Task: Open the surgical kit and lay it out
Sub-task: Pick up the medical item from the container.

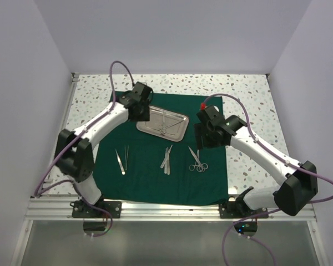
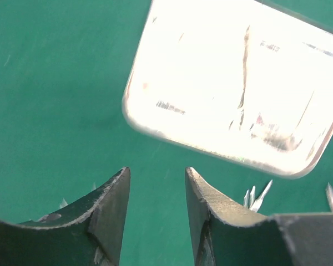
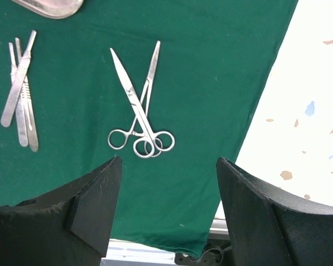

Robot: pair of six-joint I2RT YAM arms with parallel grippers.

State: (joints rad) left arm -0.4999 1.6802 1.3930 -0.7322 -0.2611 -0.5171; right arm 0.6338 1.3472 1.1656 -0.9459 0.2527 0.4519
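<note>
Left fingers [image 2: 111, 213] apart, empty, just off left end of steel tray [image 1: 162, 123]; right fingers [image 3: 94, 205] apart, empty, by scissors [image 3: 139, 119] near-right of tray. Tweezers [image 1: 122, 159] near-left; groups spaced on green cloth [image 1: 155, 185], prob. for easy pickup.

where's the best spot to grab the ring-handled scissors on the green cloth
The ring-handled scissors lie flat on the green cloth, crossed. Probably come straight down and pinch across the shanks just past the rings, where they bunch narrowest.

A speckled white table [image 1: 250, 91] carries a dark green cloth [image 1: 150, 183] spread flat.
</note>
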